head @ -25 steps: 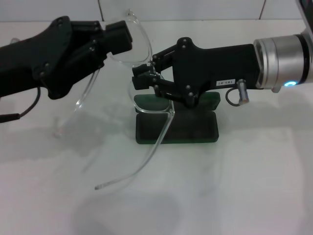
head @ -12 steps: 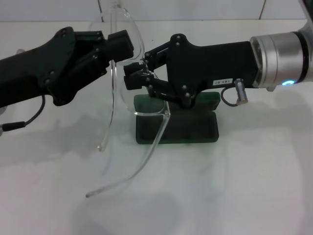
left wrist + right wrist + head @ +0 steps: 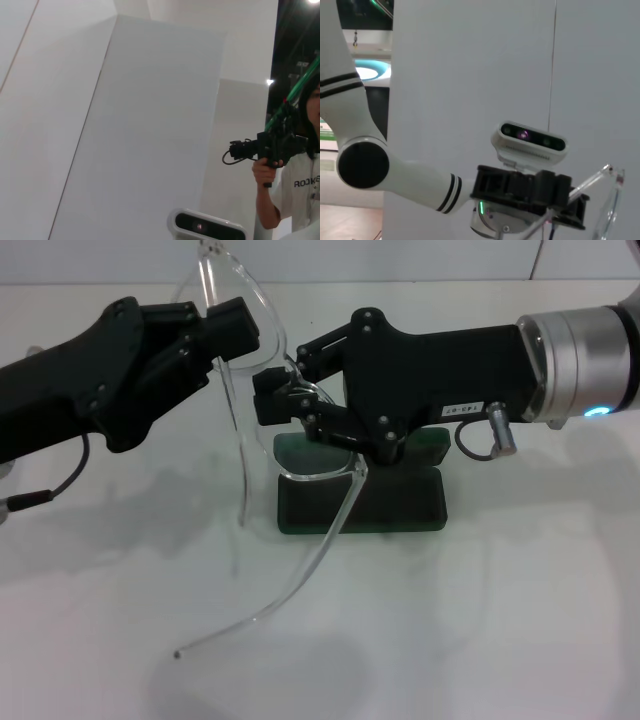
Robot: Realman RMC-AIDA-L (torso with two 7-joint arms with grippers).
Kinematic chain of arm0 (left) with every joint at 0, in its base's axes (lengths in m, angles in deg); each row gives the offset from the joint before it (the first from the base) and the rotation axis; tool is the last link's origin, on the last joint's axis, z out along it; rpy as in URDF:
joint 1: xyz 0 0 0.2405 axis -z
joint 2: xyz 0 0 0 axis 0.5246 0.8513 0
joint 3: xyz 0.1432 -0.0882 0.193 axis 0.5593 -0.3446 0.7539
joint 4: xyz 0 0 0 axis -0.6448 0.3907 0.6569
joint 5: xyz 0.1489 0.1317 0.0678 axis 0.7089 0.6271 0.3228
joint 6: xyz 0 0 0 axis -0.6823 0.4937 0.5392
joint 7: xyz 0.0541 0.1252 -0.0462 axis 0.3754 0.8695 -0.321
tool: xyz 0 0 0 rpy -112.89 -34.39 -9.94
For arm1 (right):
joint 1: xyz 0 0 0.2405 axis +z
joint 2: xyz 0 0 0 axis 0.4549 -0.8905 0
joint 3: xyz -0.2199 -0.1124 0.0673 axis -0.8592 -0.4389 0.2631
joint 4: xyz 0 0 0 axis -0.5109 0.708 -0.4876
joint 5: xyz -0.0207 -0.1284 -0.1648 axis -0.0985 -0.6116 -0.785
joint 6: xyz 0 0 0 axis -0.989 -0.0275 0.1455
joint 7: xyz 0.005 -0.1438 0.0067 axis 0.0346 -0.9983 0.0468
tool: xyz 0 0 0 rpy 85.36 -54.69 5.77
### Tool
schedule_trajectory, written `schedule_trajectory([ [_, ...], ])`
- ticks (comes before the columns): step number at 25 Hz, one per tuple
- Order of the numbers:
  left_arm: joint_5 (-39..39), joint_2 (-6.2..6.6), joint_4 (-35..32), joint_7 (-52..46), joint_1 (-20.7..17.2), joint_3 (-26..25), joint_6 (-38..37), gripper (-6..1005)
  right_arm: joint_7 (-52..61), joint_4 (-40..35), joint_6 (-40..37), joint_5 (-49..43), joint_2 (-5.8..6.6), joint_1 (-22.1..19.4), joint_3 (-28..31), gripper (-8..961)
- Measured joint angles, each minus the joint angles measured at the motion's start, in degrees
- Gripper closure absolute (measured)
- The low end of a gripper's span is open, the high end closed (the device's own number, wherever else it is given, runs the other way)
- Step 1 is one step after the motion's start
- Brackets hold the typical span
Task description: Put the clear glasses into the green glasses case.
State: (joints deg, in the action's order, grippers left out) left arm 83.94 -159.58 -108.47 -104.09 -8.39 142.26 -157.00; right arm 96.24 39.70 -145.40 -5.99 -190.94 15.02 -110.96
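held in mid-air at upper centre, the glasses [image 3: 262, 390] are clenched by both the left gripper [image 3: 235, 332] and right gripper [image 3: 283, 400], directly above the open case [image 3: 400, 502], temples trailing toward lower left.

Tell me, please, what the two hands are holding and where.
Both hold the clear glasses: the left hand at one temple, the right hand at the middle of the frame.
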Motion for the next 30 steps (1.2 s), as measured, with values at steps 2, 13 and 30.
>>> schedule_trajectory([
  [2,0.0,-0.02,0.1,0.2,0.0,0.0,0.1,950,-0.2,0.0,-0.2,0.5,0.00,0.0,-0.2,837],
  [13,0.1,-0.41,0.1,0.2,0.0,0.4,0.0,951,-1.4,0.6,0.2,1.2,0.00,-0.3,-0.2,838],
  [30,0.0,-0.28,0.0,0.2,-0.1,0.5,-0.4,951,-3.6,1.9,2.5,2.1,0.00,-0.4,0.1,838],
])
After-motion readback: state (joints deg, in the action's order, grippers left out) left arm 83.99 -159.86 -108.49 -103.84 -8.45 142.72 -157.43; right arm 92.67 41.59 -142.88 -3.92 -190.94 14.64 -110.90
